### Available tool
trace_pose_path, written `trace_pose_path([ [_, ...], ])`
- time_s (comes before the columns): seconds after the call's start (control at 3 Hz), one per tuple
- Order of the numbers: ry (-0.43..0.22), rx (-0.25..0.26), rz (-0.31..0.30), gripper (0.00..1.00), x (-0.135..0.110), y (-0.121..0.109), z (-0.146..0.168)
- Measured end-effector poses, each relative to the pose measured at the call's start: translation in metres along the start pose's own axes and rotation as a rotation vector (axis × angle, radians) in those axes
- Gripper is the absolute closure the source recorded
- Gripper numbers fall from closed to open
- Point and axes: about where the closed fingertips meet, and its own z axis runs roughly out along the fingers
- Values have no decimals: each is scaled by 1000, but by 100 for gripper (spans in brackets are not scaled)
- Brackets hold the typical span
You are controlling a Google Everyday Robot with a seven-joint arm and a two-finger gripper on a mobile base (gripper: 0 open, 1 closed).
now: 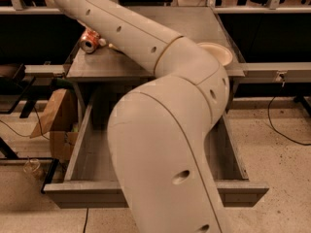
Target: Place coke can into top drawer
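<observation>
Coke can (90, 40) on its side near bench (97, 71) far-left corner; probably light, dentable, slick, so grip mid-body. Pincer out of view past that corner, can't tell its state.

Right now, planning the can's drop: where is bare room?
The top drawer has bare floor along its left and right walls; the arm hides the middle. The tabletop is bare behind the bowl, crowded around the coke can. The gripper is out of view, upper left.

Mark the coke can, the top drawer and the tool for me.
coke can (90, 40): camera view, middle of its body, lying on the tabletop (102, 68).
top drawer (82, 195): camera view, front panel, left of the arm (165, 130).
tool: not in view; arm exits top left.
</observation>
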Motion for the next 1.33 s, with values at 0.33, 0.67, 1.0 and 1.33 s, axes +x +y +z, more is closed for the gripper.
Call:
trace_pose_path([
  [0.33,33,-111,-135,0,2,12,11],
  [0.67,37,-181,-212,0,6,26,17],
  [1.0,18,-191,-242,0,6,35,23],
  [1.33,-14,-185,-261,0,1,44,32],
])
